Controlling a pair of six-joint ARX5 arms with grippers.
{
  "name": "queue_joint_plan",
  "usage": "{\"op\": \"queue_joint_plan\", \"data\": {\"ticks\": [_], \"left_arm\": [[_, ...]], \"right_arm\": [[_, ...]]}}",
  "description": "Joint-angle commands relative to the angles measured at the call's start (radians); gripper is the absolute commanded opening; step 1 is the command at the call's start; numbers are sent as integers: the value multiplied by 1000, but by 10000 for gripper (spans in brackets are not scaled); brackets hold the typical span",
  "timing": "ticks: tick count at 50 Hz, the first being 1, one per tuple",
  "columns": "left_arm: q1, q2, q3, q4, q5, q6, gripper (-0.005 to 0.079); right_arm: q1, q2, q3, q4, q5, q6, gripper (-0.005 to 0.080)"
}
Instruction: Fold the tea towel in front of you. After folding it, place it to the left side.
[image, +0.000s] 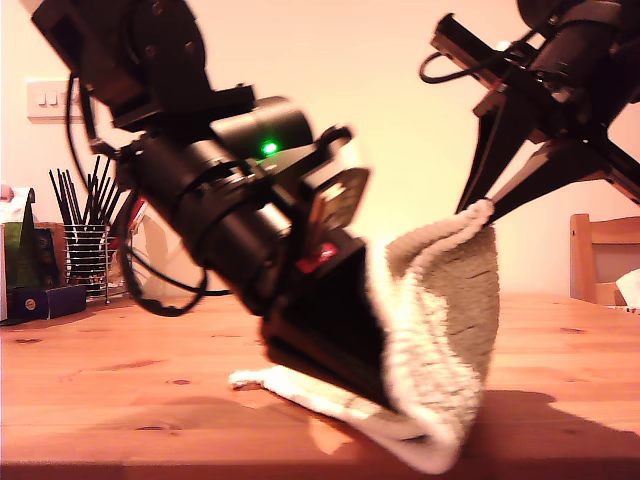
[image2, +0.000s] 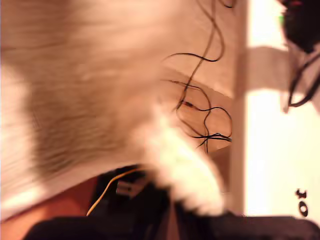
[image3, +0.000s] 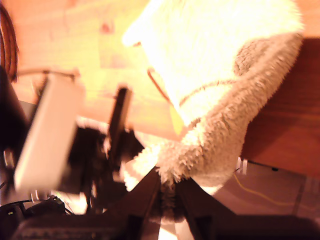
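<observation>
The tea towel (image: 450, 340) stands half raised on the wooden table (image: 120, 380), towards the exterior view's right of centre. It is a thick, fluffy cream terry cloth bent into a tall arch. One corner is pulled up high, and the lower fold rests on the boards near the front edge. A flat tongue of cloth trails along the tabletop towards the exterior view's left. Its face is pale and shaggy, the shaded inner side looks greyer, and a ribbed, rope-like hem runs down the edge. My second gripper (image: 478, 208) comes down from the exterior view's upper right. Its slim black fingers are pinched tight on that raised corner. In the second wrist view the dark jaws of my second gripper (image3: 167, 210) meet on the tufted hem, and the towel (image3: 215, 65) spreads away from them over the warm, knotty wood (image3: 280, 125). My first gripper (image: 365, 385) is the bulky black one close to the exterior camera. It points down against the towel's near edge, with the hem lying along it. The first wrist view is blurred: the towel (image2: 90, 100) fills most of it, and a fluffy edge runs down to the dark body of the first gripper (image2: 170, 220). I cannot tell whether those jaws are parted or closed. Thin dark cables (image2: 205, 115) loop behind the cloth. A wire holder (image: 88, 262) of black sticks stands at the exterior view's far left.
</observation>
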Motion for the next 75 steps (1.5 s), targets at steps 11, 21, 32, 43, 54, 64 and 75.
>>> {"op": "queue_joint_plan", "data": {"ticks": [11,21,32,43,54,64,75], "left_arm": [[43,14,-16,95,-167,5,-22],[122,14,-16,150,-153,4,-22],[156,17,-16,247,-268,4,-22],[159,64,-16,275,-325,-4,-22],[164,108,-16,271,-367,-4,-22],[163,109,-16,176,-319,-23,-22],[133,109,-16,66,-237,-22,-22]], "right_arm": [[-29,5,13,-5,-30,-32,-13],[-32,5,13,-9,-30,-55,-13],[-33,5,13,-10,-32,-55,-13],[-33,5,13,-7,-56,-55,-13],[-33,5,13,-7,-84,-55,-13],[-34,5,13,-6,-93,-61,-13],[-52,5,13,43,-106,-53,-13]]}}
